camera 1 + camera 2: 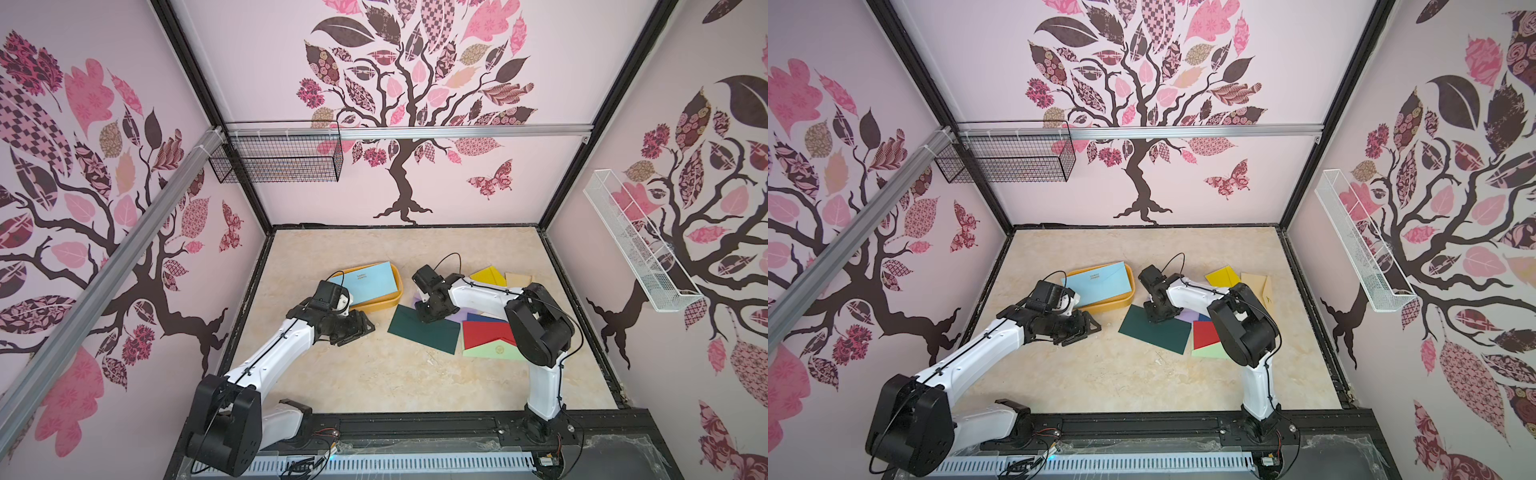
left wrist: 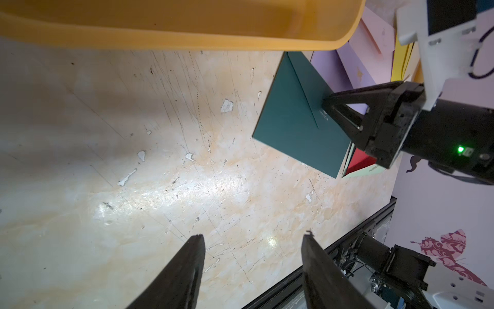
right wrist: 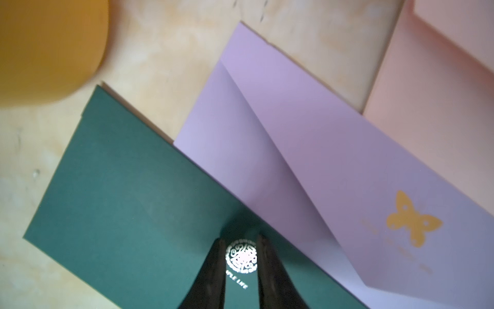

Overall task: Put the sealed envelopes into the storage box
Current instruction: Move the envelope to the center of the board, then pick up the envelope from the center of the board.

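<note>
Dark green envelope (image 3: 128,203) lies flat on the table (image 2: 133,160) under the right gripper (image 3: 241,240). The jaws stand narrow, tips on the paper either side of a round white emblem (image 3: 242,258). Only the right wrist view shows that emblem. A lilac envelope (image 3: 307,149) borders the green one's long edge. The left gripper (image 2: 254,236) stands wide, holding nothing. In a top view the storage box (image 1: 376,306) sits at ten o'clock of the green envelope, with a light blue envelope (image 1: 368,284) inside.
</note>
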You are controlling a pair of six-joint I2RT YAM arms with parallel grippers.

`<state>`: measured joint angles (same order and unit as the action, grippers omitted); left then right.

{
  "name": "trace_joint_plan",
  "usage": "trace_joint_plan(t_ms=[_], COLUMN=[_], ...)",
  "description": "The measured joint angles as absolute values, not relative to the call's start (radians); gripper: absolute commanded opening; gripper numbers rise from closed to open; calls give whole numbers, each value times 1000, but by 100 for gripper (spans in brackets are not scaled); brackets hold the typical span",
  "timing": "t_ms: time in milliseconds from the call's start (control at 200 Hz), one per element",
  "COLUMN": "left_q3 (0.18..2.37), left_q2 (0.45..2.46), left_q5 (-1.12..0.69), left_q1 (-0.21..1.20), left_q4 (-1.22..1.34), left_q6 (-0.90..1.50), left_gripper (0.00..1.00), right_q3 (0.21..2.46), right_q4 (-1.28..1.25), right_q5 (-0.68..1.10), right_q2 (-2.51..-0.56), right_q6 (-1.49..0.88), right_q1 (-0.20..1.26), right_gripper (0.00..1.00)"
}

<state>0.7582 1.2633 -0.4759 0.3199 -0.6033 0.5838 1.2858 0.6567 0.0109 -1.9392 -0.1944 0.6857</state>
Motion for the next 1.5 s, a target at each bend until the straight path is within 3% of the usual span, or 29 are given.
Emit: trace_joint_plan(t_ms=[120, 225, 305, 420, 510, 715, 885, 1135, 1501], left_q3=[765, 773, 774, 774, 773, 772, 773, 767, 752], left_q2=[1316, 1343, 1345, 1382, 1446, 1510, 1589, 1645, 1582], left_q5=[-483, -495, -502, -520, -525, -489, -454, -430, -329], left_q1=[327, 369, 424, 488, 516, 637, 703, 720, 719], left_q4=[-571, -539, -505, -438, -394, -340, -310, -265, -350], left_q6=[606, 617, 619, 641, 652, 682, 694, 707, 700], left_gripper=[59, 52, 39, 14, 5, 1, 0, 0, 0], right_q3=[1204, 1134, 1103, 1087, 1073, 989, 874, 791, 722], right_q4=[635, 606, 604, 612, 616, 624, 617, 635, 601], right_q5=[54, 119, 166, 222, 248, 248, 244, 225, 275], right_q2=[-1880, -1830, -1805, -1783, -1746, -1563, -1456, -1442, -1415], right_q6=[-162, -139, -131, -131, -136, -178, -242, -301, -311], right_q1=[704, 707, 709, 710, 710, 685, 546, 470, 463], right_gripper=[25, 25, 26, 31, 37, 42, 46, 54, 56])
